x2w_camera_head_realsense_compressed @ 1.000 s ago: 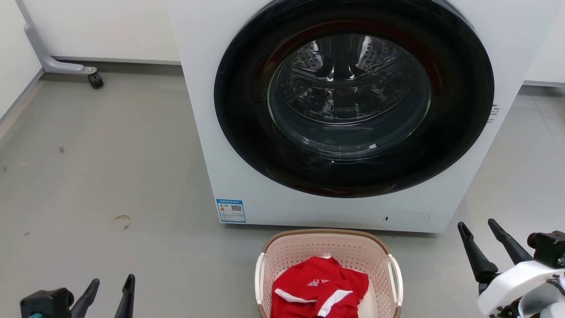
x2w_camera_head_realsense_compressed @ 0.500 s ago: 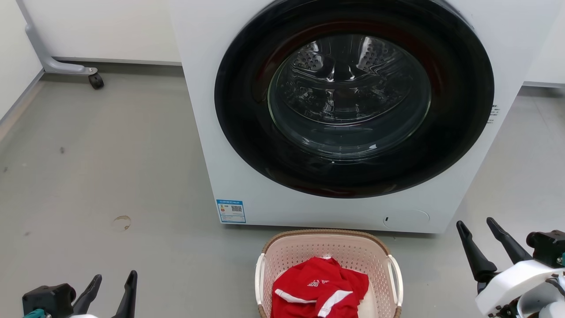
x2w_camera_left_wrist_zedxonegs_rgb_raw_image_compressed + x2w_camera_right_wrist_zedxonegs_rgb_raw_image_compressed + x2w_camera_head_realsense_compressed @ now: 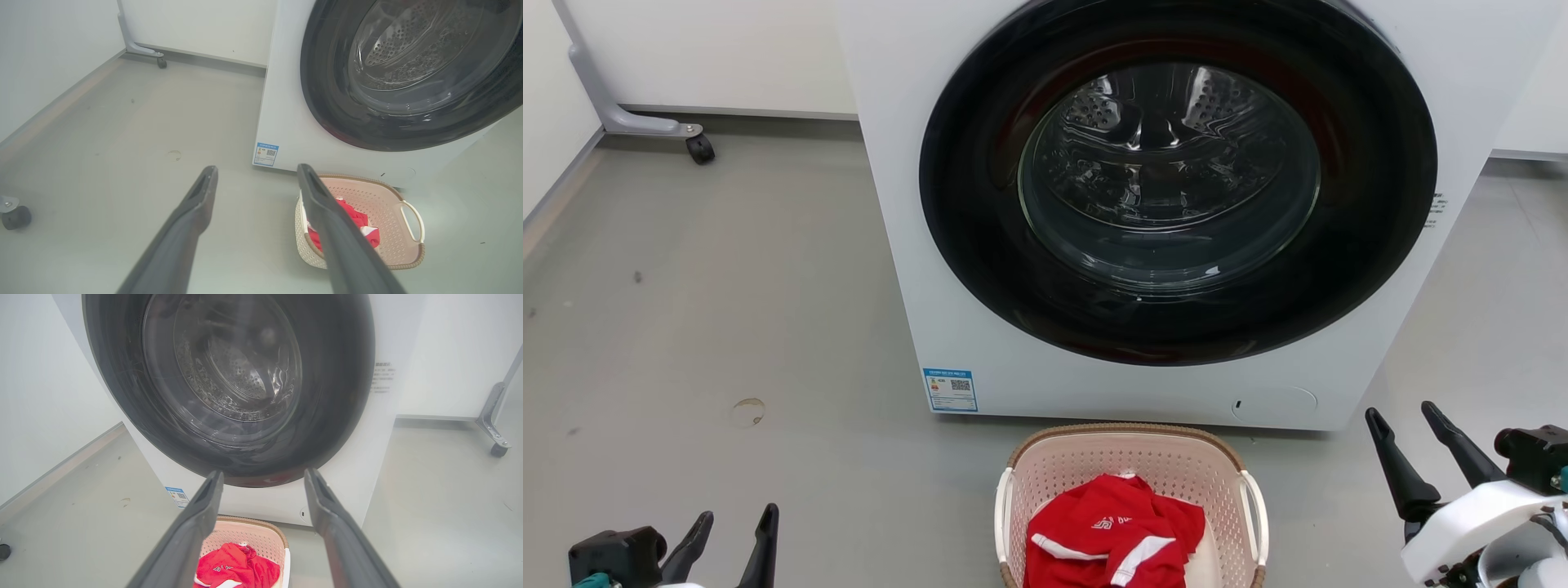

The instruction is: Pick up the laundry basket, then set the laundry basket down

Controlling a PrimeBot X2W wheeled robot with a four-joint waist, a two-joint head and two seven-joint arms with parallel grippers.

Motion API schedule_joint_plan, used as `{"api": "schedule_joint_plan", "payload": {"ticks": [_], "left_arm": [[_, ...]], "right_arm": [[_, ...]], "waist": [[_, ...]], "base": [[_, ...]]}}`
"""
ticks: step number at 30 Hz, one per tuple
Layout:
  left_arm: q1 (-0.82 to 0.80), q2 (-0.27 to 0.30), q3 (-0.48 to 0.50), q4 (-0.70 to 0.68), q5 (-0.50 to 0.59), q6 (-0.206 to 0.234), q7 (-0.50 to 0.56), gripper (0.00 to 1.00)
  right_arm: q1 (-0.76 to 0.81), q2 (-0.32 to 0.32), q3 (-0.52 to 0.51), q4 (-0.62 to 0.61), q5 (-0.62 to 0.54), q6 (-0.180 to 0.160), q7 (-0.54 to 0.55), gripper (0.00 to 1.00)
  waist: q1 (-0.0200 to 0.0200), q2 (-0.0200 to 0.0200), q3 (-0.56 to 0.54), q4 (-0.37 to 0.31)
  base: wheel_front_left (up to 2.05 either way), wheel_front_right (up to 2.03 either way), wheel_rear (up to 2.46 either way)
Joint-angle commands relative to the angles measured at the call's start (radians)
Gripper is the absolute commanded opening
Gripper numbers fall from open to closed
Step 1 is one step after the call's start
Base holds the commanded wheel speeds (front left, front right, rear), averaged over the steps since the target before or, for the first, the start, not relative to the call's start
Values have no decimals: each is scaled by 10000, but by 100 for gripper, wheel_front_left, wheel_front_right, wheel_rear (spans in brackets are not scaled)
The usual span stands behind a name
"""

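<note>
The pale pink laundry basket (image 3: 1131, 457) with a brown woven rim and white side handles stands on the grey floor just in front of the washing machine, a red and white garment (image 3: 1112, 532) lying inside. It also appears in the left wrist view (image 3: 380, 204) and the right wrist view (image 3: 249, 533). My left gripper (image 3: 734, 523) is open at the lower left, well apart from the basket. At the lower right my right gripper (image 3: 1403, 418) is open too, to the right of the basket and clear of it. Both hold nothing.
A white front-loading washing machine (image 3: 980, 343) with a closed dark round door (image 3: 1176, 180) rises right behind the basket. A grey stand leg with a caster (image 3: 698, 149) is at the back left by the wall. Bare floor (image 3: 727, 310) lies left and right of the machine.
Both grippers have hardly moved. The basket has not moved.
</note>
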Motion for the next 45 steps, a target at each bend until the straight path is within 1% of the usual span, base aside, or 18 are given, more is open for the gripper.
{"api": "schedule_joint_plan", "payload": {"ticks": [1, 33, 45], "left_arm": [[-757, 310, 416, -106, 42, 1, -76, 100], [-881, 219, 415, 114, 31, -178, -211, 100], [-865, 218, 334, 108, 99, -148, -211, 100]], "right_arm": [[-179, -243, 115, -303, -100, -29, 4, 100], [-177, -260, 130, -313, -93, -29, -15, 100], [-128, -320, 143, -367, -67, -29, -33, 100]], "waist": [[0, -1, 9, 2], [0, -1, 14, 40], [0, -1, -16, 47]], "base": [[0, 0, 0], [0, 0, 0], [0, 0, 0]]}}
